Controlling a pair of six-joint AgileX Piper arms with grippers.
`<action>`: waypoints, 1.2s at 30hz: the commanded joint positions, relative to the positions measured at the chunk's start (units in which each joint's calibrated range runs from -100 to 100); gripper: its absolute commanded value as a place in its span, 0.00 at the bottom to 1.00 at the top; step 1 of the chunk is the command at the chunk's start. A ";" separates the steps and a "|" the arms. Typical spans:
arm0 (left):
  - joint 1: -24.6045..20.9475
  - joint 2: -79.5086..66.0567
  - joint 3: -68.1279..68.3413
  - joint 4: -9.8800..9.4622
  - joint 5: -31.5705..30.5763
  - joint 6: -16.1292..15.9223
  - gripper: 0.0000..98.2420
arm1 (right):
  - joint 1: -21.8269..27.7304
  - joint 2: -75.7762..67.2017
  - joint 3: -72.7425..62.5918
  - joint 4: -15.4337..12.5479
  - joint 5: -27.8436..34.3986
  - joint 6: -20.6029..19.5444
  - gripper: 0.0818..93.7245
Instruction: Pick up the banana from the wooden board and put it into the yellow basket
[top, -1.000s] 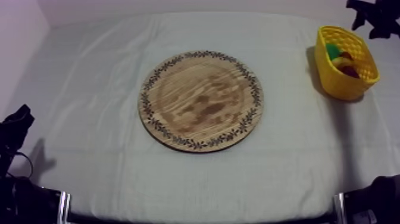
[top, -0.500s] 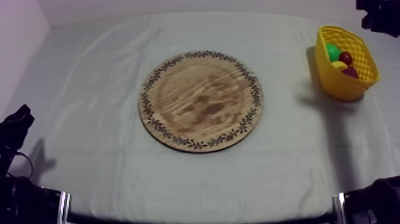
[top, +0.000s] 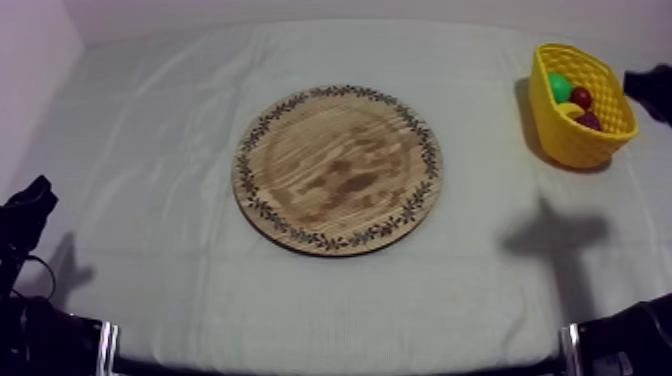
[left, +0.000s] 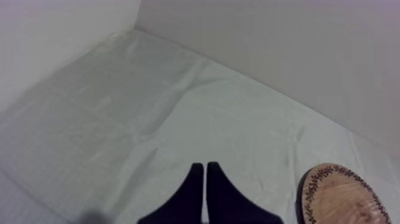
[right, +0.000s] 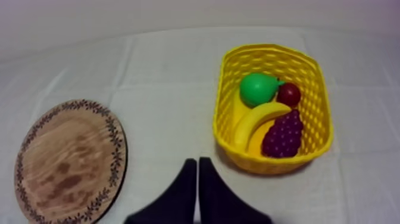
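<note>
At the far left, the left gripper (left: 204, 167) hangs low over the cloth-covered worktop (top: 150, 130), its two black fingers pressed together into a narrow wedge with nothing between them. The bare cloth runs on ahead of it to the back wall, and the rim of the wooden board (top: 338, 168) lies off to one side of it.

The board sits flat near the middle of the worktop, its patterned rim whole and its wood face bare.

Farther right, near the back edge, stands the yellow basket (right: 262, 162), well apart from the board. The banana (right: 256, 122) lies inside it, curved along the wall nearest the board. The green pear (right: 257, 88) is just behind the banana, the small red fruit (right: 288, 94) is beside the pear, and the bunch of grapes (right: 283, 134) rests against the banana's other side.

The right gripper (right: 197, 162) hovers above the cloth near the basket, its fingers closed on each other and carrying nothing. In the top view a dark part of the right arm (top: 655, 92) shows just right of the basket.
</note>
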 joint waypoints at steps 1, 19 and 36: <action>-0.01 0.04 0.00 -0.02 0.00 0.00 0.00 | -1.07 -7.18 8.84 1.57 -0.34 -0.69 0.00; -0.01 0.04 0.00 -0.02 0.00 0.00 0.00 | -1.51 -26.50 35.96 0.49 -13.84 2.31 0.00; -0.01 0.04 0.00 -0.02 0.00 0.00 0.00 | -2.04 -35.31 37.53 -5.11 -11.87 11.07 0.01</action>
